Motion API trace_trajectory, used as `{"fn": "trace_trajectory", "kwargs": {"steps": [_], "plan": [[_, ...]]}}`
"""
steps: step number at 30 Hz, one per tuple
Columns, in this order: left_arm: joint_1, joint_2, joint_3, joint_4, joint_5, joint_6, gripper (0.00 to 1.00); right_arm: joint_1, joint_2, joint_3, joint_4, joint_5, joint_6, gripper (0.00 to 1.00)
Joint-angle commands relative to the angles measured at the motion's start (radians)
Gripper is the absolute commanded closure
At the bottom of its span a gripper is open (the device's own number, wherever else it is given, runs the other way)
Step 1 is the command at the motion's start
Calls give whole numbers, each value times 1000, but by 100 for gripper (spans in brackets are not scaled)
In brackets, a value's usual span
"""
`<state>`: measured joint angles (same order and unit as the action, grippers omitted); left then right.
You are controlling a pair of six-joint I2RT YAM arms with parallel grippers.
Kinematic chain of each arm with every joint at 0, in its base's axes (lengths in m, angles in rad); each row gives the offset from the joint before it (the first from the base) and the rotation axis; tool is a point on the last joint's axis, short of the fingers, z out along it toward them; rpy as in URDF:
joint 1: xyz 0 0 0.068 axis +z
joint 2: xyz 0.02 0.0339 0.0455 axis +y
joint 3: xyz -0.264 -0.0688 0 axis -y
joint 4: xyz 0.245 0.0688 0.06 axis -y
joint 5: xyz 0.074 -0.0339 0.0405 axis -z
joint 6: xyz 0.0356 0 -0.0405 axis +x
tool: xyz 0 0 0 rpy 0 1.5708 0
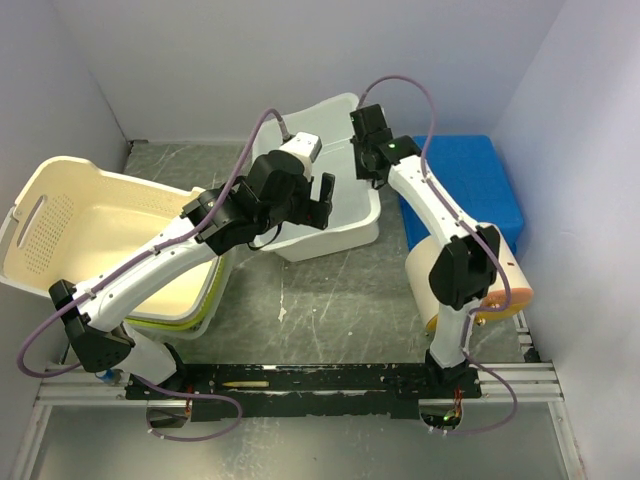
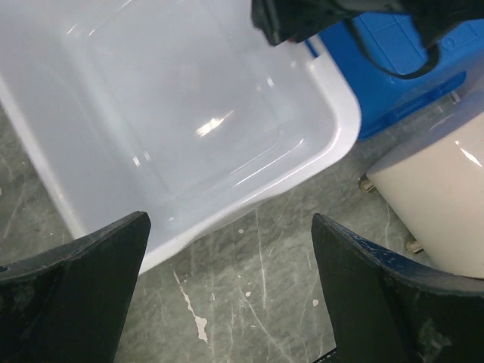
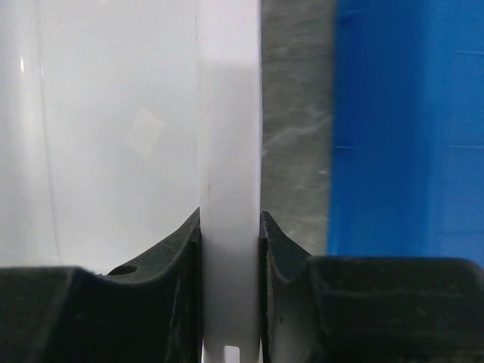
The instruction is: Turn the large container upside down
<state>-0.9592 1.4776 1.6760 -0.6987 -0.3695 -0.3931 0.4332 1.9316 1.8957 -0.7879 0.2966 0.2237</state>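
Observation:
A cream perforated basket with a cut-out handle stands tilted at the far left with its opening up, resting on another tub; it shows in neither wrist view. My left gripper (image 1: 312, 212) is open and empty, hovering over the near edge of the large container, a smooth white tub (image 1: 340, 240), away from the basket. In the left wrist view the gripper (image 2: 229, 227) is over bare table beside that tub (image 2: 189, 113). My right gripper (image 1: 370, 165) is shut on the white tub's right rim (image 3: 231, 113), one finger on each side of it (image 3: 231, 227).
A blue tub (image 1: 470, 185) lies at the back right, also seen in both wrist views (image 2: 393, 83) (image 3: 408, 128). A cream round container (image 1: 425, 275) lies on its side at the right (image 2: 446, 197). A yellow-green rim (image 1: 170, 322) shows under the basket. White walls surround the table.

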Motion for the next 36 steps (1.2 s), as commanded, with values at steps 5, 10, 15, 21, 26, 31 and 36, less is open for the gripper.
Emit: {"fn": "trace_trajectory", "kwargs": {"steps": [5,10,15,21,26,31,36], "plan": [[-3,-3,-13,76,81,-15,0,29,-168,98,20,341,-118,100],[-1,25,-34,77,136,-44,0,123,-120,212,-46,545,-177,100],[0,-56,-173,178,185,-74,0,190,-43,198,-56,668,-196,100],[15,-171,-359,258,290,-84,0,236,44,244,-102,711,-216,100],[15,-262,-487,370,340,-97,0,267,82,316,-152,631,-177,100],[15,-305,-538,417,356,-100,0,276,142,386,-201,432,-93,62],[16,-314,-533,376,333,-92,0,235,126,396,-180,122,0,34]]}}
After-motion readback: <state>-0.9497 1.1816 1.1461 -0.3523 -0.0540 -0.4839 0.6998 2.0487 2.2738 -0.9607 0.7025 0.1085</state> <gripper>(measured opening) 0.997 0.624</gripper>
